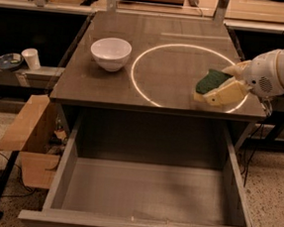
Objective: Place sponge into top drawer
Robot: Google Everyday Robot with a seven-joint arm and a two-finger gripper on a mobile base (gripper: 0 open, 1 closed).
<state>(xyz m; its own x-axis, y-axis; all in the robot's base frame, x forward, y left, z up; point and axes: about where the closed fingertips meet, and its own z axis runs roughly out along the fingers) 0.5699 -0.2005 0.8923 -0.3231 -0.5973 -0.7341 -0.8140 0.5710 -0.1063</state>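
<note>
The sponge (209,79), dark green on top with yellow foam below, is held just above the right side of the dark table top (173,38), near its front edge. My gripper (213,86) comes in from the right on a white arm and is shut on the sponge with its cream fingers (227,93). The top drawer (145,191), wide, shallow and grey, is pulled fully open below the table's front edge and holds nothing. The sponge is behind and above the drawer's right rear corner.
A white bowl (111,53) stands at the table's left. A bright ring of light (139,85) lies on the table top. A paper cup (31,58) and a small dish (6,61) sit on a low shelf at left. A cardboard box (29,125) stands beside the drawer's left wall.
</note>
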